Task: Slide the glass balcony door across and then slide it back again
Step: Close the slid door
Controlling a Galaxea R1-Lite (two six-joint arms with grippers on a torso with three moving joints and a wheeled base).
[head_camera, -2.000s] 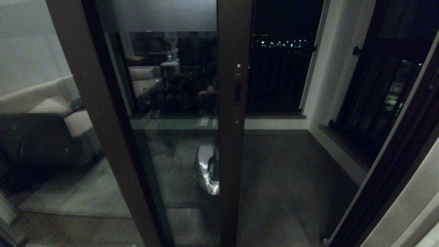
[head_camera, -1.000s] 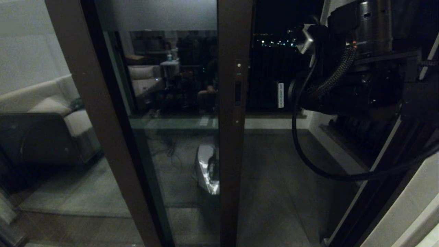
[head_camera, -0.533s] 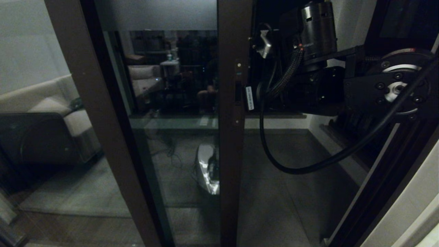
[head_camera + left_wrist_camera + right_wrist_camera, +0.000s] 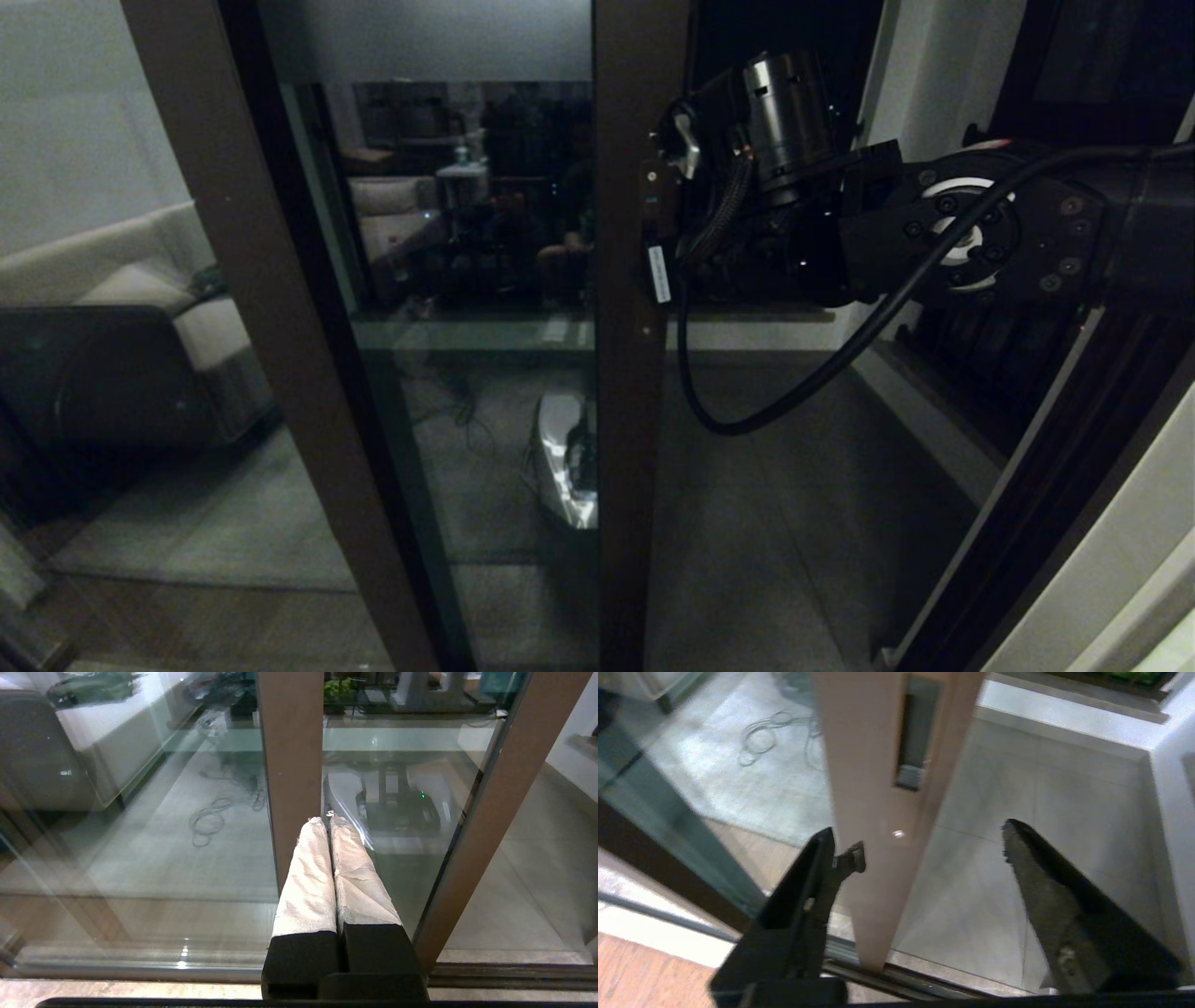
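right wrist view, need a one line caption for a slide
Open right gripper straddling the glass balcony door stile just below its recessed handle.

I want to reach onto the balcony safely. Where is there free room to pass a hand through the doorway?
Free: the lower opening over the bare balcony floor, between the glass balcony door stile and the dark frame on the right. Crowded: handle height, where the right gripper, open, straddles the stile below the recessed handle. The left gripper is shut, low by the glass.
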